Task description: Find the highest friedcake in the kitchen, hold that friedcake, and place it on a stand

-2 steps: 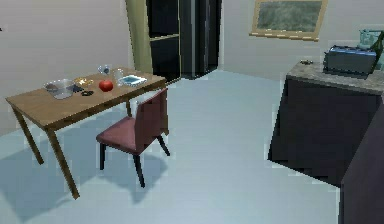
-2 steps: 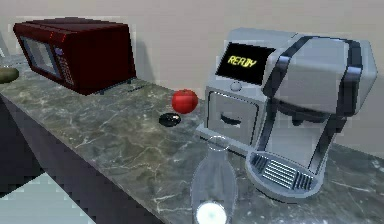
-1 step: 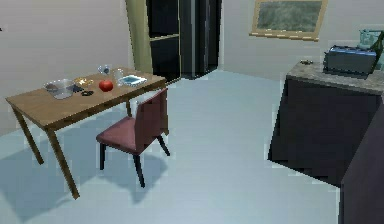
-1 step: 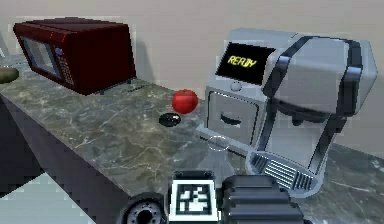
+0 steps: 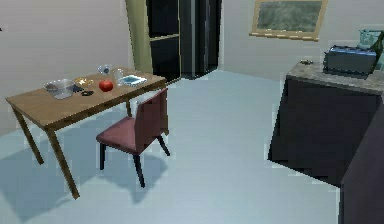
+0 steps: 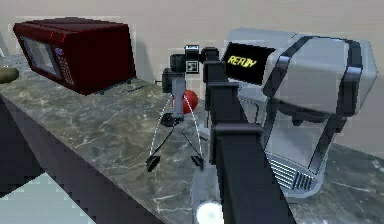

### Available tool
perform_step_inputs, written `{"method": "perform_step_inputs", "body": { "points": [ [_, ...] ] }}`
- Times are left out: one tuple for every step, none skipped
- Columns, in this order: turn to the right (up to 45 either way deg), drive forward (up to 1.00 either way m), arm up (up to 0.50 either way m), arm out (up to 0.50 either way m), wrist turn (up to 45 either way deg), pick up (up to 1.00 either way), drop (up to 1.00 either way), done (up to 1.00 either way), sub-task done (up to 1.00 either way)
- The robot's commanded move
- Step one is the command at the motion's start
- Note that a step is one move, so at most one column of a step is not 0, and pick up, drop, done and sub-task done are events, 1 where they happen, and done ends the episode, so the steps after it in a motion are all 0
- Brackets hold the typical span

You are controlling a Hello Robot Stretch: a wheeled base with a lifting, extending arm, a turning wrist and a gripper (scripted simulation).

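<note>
Handling judgement rates the friedcake light, soft and crushable, best taken across its rim; the mid-frame gripper (image 6: 174, 162) does not hold the red round thing (image 6: 188, 99).

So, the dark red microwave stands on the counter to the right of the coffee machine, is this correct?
Not quite. The arm side view shows the dark red microwave standing on the counter to the left of the coffee machine, not to its right. The rest of your statement is correct.
</note>
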Motion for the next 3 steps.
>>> {"method": "perform_step_inputs", "body": {
  "points": [
    [0.0,0.0,0.0,0.0,45.0,0.0,0.0,0.0,0.0],
    [0.0,0.0,0.0,0.0,45.0,0.0,0.0,0.0,0.0],
    [0.0,0.0,0.0,0.0,45.0,0.0,0.0,0.0,0.0]
  ]
}}
